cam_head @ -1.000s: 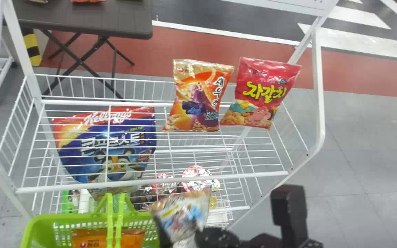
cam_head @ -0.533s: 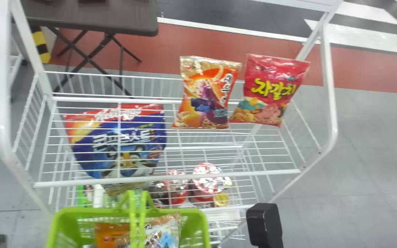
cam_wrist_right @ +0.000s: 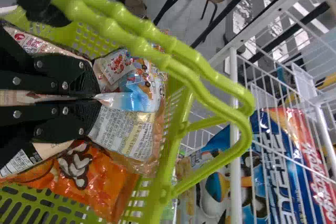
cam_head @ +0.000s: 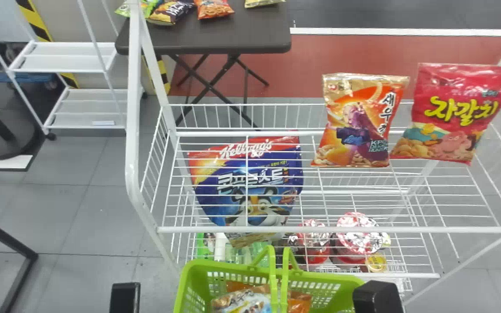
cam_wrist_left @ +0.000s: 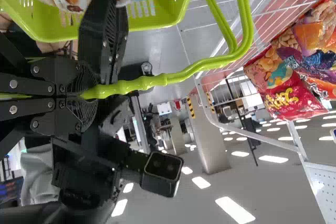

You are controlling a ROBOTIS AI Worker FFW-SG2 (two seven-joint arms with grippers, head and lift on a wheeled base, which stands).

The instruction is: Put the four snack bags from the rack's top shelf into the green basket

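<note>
The white-and-blue snack bag (cam_head: 244, 302), a second earlier held at the green basket's (cam_head: 220, 265) right side, now lay inside it, glossy and crinkled, my right end effector (cam_head: 377, 297) pinching its flat sealed edge. My left end effector (cam_head: 124, 298) gripped the basket's beaded plastic handle (cam_wrist_left: 205, 65). On the wire rack's top shelf (cam_head: 328, 229), to the right, were puffed, shiny orange (cam_head: 355, 130) and red bags (cam_head: 455, 115).

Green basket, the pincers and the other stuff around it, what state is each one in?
green basket: partly filled with snack bags
basket handle: raised, gripped
left pincer: shut on the basket handle
right pincer: shut on the white-and-blue bag
white-and-blue bag: in the basket, gripped
red bag, orange-and-gold bag: upright, top shelf
folding table: unfolded
</note>
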